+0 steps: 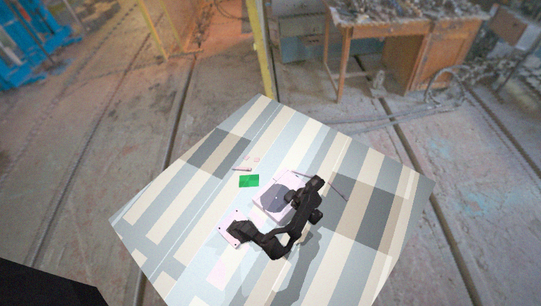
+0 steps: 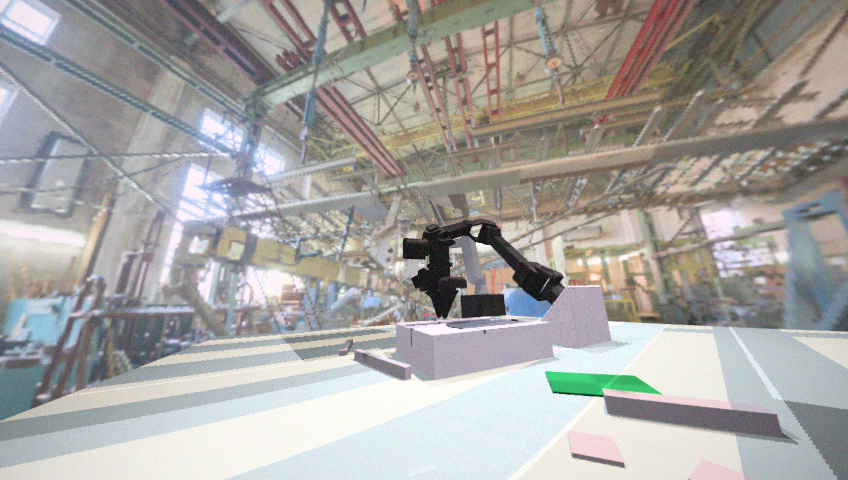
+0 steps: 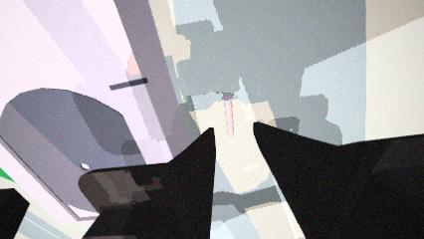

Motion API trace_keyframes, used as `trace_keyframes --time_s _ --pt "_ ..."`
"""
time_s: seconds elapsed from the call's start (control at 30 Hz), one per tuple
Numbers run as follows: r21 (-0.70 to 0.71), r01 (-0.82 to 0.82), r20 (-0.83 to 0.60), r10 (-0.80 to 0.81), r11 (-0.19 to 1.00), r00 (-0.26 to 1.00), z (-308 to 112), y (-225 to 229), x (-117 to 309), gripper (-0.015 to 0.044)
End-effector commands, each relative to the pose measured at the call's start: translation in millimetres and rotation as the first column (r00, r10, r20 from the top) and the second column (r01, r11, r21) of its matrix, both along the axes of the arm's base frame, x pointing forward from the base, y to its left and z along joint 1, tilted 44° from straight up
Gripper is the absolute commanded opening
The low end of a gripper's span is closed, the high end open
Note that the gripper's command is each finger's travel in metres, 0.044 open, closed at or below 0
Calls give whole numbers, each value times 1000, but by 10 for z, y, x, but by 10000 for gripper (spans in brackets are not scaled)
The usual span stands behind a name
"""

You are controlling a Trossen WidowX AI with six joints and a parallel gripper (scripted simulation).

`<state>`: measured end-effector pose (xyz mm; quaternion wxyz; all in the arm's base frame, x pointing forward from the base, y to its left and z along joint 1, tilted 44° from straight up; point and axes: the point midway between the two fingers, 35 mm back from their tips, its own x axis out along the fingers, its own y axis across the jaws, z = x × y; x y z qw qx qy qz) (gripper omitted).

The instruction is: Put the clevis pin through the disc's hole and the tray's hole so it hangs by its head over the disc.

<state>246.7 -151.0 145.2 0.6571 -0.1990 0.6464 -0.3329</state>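
In the top view, the claw (image 1: 300, 201) (image 2: 440, 317) (image 3: 233, 129) is hidden under the arm's wrist, so its fingertips cannot be made out. The tray (image 1: 281, 220) (image 2: 493, 350) (image 3: 141, 45) lies just beside it, on the arm-base side, with the disc (image 1: 271, 199) (image 2: 476, 324) (image 3: 55, 115) flat inside. Any descent is best made straight down, so that the tray's rim is not brushed.

In the exterior view, the claw is seen pointing down, its tips near the height of the tray's top and behind it. The pin is not seen there; it is presumably screened by the tray.

In the wrist view, the claw is seen partly open, with nothing grasped. The clevis pin (image 3: 229, 117) is seen on the worktop (image 3: 388, 75), ahead of the claw and between the lines of its two fingertips, its head at the far end and its shank towards the claw. The disc's hole is seen to the left.

The step in hand is judged to be the approach to the pin. The shank should be centred between the fingers before they are lowered, and should be gripped close under the head, with enough shank left free for both holes. If closing is begun off-centre, the pin may be rolled or skewed; if lowering is overdone, the worktop may be struck.
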Motion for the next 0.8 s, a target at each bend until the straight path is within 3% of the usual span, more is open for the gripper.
trace_keyframes --time_s 0.0,0.77 --pt "-2 -3 -5 3 1000 1000 -48 -45 -10 160" --pt "-4 -3 -5 3 1000 1000 -309 -318 -59 160"
